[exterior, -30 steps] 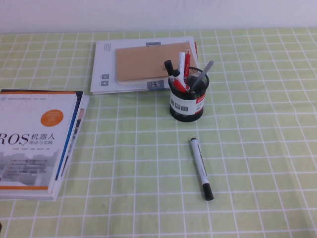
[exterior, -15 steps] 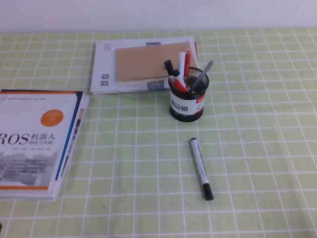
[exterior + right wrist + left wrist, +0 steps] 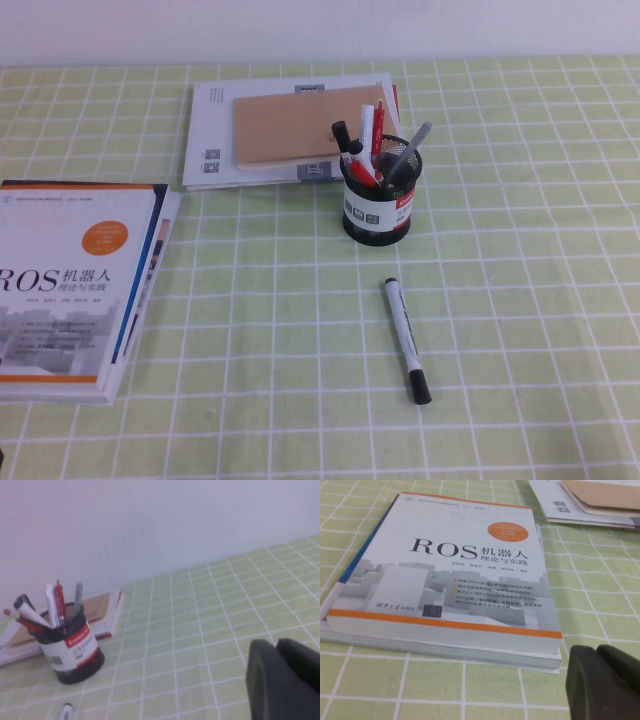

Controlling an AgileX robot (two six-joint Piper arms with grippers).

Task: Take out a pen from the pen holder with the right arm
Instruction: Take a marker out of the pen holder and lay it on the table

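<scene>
- Hovering above the table point(image 3: 200, 630), well apart from the pen holder point(image 3: 72, 652), the right hand point(image 3: 276, 647) is sitting closed and empty.
- 1 pen point(image 3: 407, 340) is lying on the table near it.
- The left hand point(image 3: 595, 652), closed, is hovering beside the book point(image 3: 455, 580).

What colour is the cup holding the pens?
The pen holder is black mesh with a red-and-white label; the high view shows it best.

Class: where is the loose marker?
High view: the marker lies right of centre, just robot-side of the pen holder; left gripper hovers by the ROS book, right gripper right of the holder.
</scene>
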